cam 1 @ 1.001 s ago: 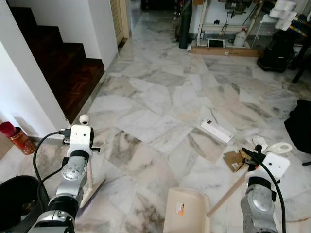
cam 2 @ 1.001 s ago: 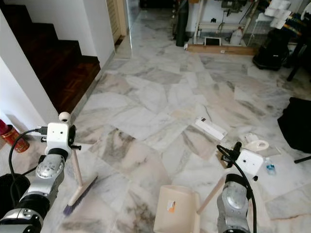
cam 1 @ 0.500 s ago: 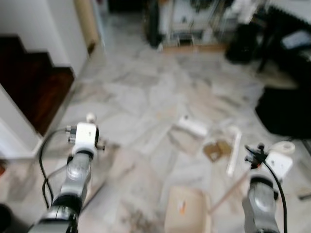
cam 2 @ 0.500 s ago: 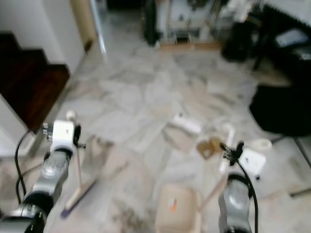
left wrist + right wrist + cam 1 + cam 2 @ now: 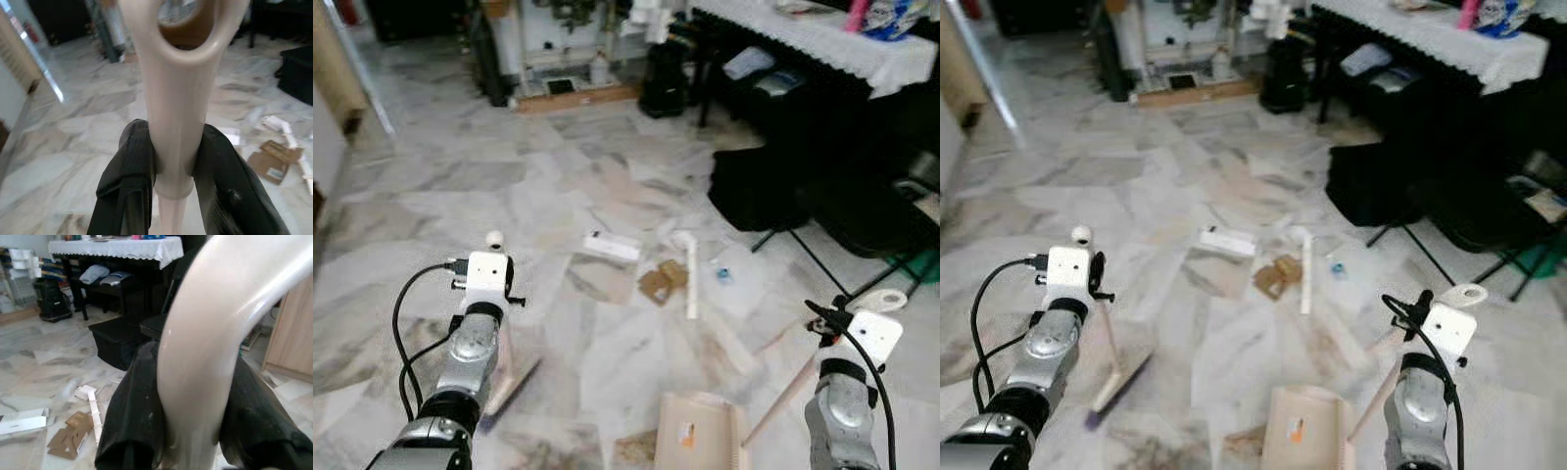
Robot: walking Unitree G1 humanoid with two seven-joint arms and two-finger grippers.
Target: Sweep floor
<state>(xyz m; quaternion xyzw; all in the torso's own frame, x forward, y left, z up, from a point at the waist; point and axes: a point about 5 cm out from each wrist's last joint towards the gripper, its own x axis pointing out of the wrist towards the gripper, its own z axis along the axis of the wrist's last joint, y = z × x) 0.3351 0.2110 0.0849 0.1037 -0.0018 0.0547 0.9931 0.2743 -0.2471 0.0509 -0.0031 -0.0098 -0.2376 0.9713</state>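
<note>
My left gripper [image 5: 176, 169] is shut on the cream broom handle [image 5: 177, 103]. The broom stands upright at my left, its brush head [image 5: 514, 380] resting on the marble floor. My right gripper [image 5: 193, 418] is shut on the cream dustpan handle [image 5: 215, 328]. The handle slants down to the beige dustpan [image 5: 693, 443], which lies on the floor close in front of me. Litter is scattered ahead: a white box [image 5: 611, 248], brown cardboard pieces [image 5: 663, 282], a white tube [image 5: 690, 284] and a small bottle [image 5: 722, 275].
A black bag [image 5: 756, 186] and a dark table with a white cloth [image 5: 822, 44] stand at the right, with thin stand legs [image 5: 822, 269] reaching onto the floor. A wooden plank [image 5: 573, 96] and black containers line the far wall.
The camera has swung to the right: the stairs have left the view, and the litter and the dark table now lie ahead. Both grippers keep their hold.
</note>
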